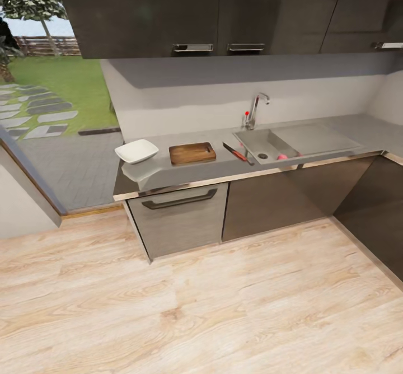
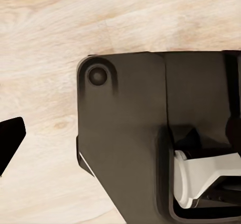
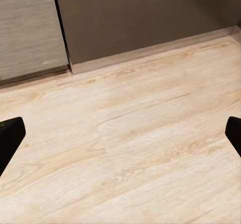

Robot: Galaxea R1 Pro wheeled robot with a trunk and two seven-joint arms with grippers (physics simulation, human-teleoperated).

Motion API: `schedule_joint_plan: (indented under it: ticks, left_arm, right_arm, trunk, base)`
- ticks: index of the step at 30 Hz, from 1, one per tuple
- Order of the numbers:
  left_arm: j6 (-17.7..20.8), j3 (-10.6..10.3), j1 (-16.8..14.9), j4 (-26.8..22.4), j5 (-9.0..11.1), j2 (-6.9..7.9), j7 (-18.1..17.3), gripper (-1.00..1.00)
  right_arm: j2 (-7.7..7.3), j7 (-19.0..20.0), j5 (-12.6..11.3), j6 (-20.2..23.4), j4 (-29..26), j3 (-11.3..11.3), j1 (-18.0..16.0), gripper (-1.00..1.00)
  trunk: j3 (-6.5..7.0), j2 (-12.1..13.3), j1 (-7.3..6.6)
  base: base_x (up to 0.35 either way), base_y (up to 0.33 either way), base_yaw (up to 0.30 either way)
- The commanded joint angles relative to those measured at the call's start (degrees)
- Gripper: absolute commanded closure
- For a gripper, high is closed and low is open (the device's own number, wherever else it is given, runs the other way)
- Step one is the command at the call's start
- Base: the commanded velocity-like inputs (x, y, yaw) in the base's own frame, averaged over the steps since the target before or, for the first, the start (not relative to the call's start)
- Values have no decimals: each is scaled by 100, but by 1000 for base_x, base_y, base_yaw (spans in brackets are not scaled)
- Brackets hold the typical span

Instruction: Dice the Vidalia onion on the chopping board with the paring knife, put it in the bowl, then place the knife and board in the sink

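Across the floor stands the grey countertop (image 1: pixel 184 174). On it, from left to right, lie the white bowl (image 1: pixel 136 151), the dark brown chopping board (image 1: pixel 192 153) and the paring knife (image 1: pixel 237 153) with its red handle beside the sink (image 1: pixel 252 138). The pinkish Vidalia onion (image 1: pixel 281 156) rests in the basin near the drain, below the chrome tap (image 1: pixel 254 110). My right gripper (image 3: pixel 120 138) is open over bare floor, its fingertips (image 3: pixel 10 141) far apart. My left gripper (image 2: pixel 120 143) hangs open above my own dark base (image 2: pixel 130 133), holding nothing.
A wide wooden floor (image 1: pixel 196 307) separates me from the cabinets. A drawer front with a dark handle (image 1: pixel 179 199) sits under the board. More dark cabinets (image 1: pixel 375 211) run along the right side. A glass opening (image 1: pixel 45 111) to the garden is at the left.
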Motion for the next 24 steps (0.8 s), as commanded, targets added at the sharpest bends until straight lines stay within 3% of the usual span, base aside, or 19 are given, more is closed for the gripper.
schedule_joint_plan:
  ticks: [1, 24]
  left_arm:
    - [-12, 33, 2, -6, -53, 0, -21, -100]
    - [-12, 33, 2, 36, -19, 25, -17, -100]
  right_arm:
    - [-8, -20, -53, -14, -6, 31, 0, -100]
    - [-1, -20, -59, -34, 252, 31, 0, -100]
  trunk:
    - [-8, -10, 4]
    - [178, -10, 4]
  base:
    - [0, 0, 0]
    - [0, 0, 0]
